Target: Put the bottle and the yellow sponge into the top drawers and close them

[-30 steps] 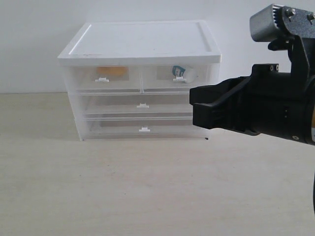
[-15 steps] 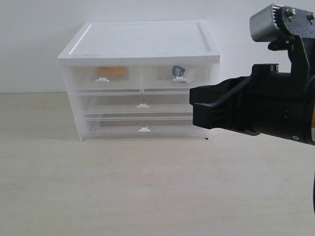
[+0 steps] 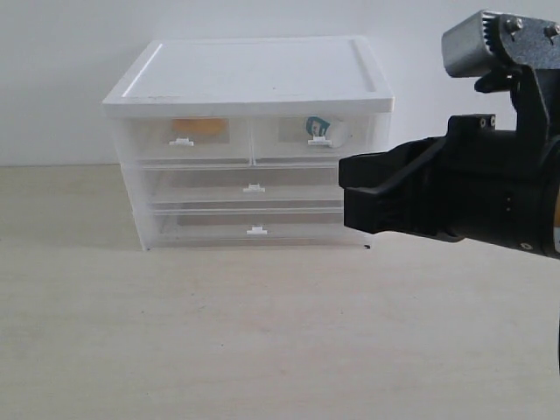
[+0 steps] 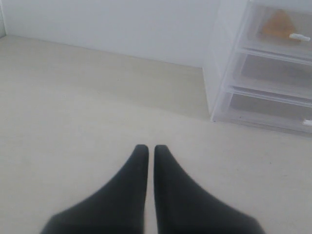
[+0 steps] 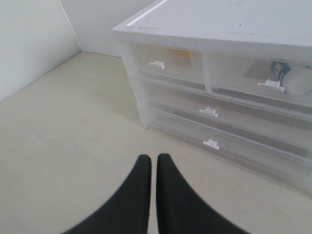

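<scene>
Spreading across all 3 views, the pale surface [image 3: 262, 332] carries a white-topped chest [image 3: 254, 74] of translucent drawers, set against a white wall [image 3: 61, 79]. A bulky black right arm [image 3: 455, 192] fills the right side of the exterior view, in front of the chest's right corner and above the surface.

The chest's 2 full-width drawers [image 3: 254, 185] lie stacked below the top drawers [image 3: 188, 138], which sit side by side under the lid. All 4 fronts look pushed in flush with the frame.

The left pincer [image 4: 146, 151] has its dark fingers pressed together with only a thin slit between them and nothing held. It hangs over bare surface, well apart from the chest's side. The right pincer [image 5: 150, 161] is likewise drawn together and empty, over the surface in front of the chest.

The bottle [image 3: 317, 127] lies inside the right top drawer, its teal label showing through the front. The yellow sponge [image 3: 199, 126] rests inside the left top drawer, an orange blur behind the plastic. Small white clip handles [image 3: 181, 142] mark each drawer front.
</scene>
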Robot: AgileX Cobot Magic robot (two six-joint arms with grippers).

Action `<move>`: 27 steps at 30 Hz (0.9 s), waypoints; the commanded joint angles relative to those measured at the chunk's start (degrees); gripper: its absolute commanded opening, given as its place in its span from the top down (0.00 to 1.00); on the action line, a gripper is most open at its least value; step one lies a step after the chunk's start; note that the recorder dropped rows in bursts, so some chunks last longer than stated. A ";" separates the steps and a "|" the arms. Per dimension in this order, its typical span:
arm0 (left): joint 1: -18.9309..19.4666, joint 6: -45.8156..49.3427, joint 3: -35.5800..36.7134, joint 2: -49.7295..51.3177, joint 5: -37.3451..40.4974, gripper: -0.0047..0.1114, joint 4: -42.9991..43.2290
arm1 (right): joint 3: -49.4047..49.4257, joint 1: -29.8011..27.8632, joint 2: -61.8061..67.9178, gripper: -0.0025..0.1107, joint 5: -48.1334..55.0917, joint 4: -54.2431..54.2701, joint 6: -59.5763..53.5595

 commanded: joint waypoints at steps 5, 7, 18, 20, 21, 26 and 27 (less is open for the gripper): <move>0.08 -0.35 0.22 -0.21 -0.69 0.93 0.28 | 0.42 -0.37 -0.53 0.98 3.71 -0.39 -2.07; 0.08 -0.35 0.22 -0.21 -0.69 0.93 0.28 | 0.42 -0.37 -1.05 0.98 6.36 -0.54 -2.63; 0.08 -0.35 0.22 -0.21 -0.69 0.93 0.28 | 12.95 -0.37 -28.47 0.98 9.05 -2.49 -2.49; 0.08 -0.35 0.22 -0.21 -0.69 0.93 0.28 | 15.34 -0.58 -34.98 0.98 7.34 -2.47 -2.63; 0.08 -0.35 0.22 -0.21 -0.69 0.93 0.28 | 16.64 -0.91 -38.51 0.98 6.27 -2.47 -2.63; 0.08 -0.35 0.22 -0.21 -0.69 0.93 0.28 | 22.80 -4.47 -51.15 0.98 2.10 -2.22 -2.77; 0.08 -0.35 0.22 -0.21 -0.69 0.93 0.28 | 23.91 -5.00 -52.48 0.98 1.38 -2.13 -2.77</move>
